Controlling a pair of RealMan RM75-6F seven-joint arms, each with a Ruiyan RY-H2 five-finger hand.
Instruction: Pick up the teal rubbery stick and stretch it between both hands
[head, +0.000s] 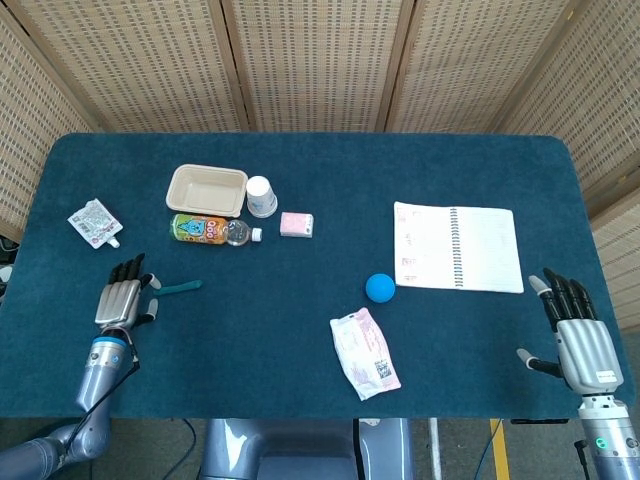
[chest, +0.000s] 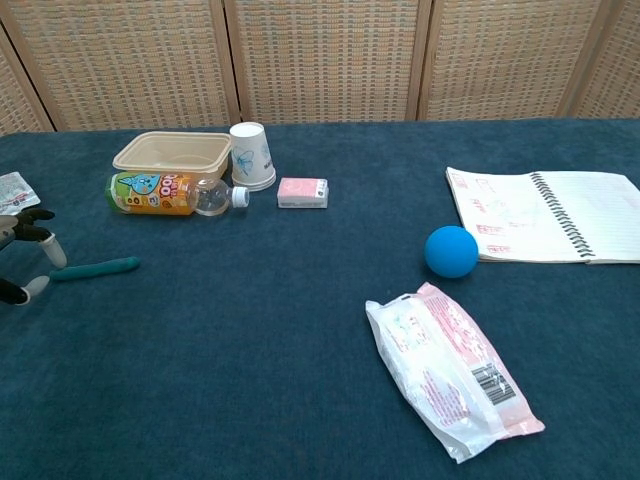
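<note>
The teal rubbery stick (head: 182, 287) (chest: 100, 267) lies flat on the blue table, left of centre, below the bottle. My left hand (head: 124, 300) (chest: 25, 255) is down on the table at the stick's left end, fingers spread and holding nothing; a fingertip covers that end in the chest view. Whether it touches the stick I cannot tell. My right hand (head: 577, 333) is far off at the table's right front edge, fingers apart and empty; only the head view shows it.
Behind the stick lie an orange drink bottle (head: 210, 230), a beige tray (head: 206, 189), a paper cup (head: 261, 196) and a small pink box (head: 296, 224). A sachet (head: 94, 221) sits far left. A blue ball (head: 379, 287), white packet (head: 365, 352) and open notebook (head: 457, 246) lie to the right.
</note>
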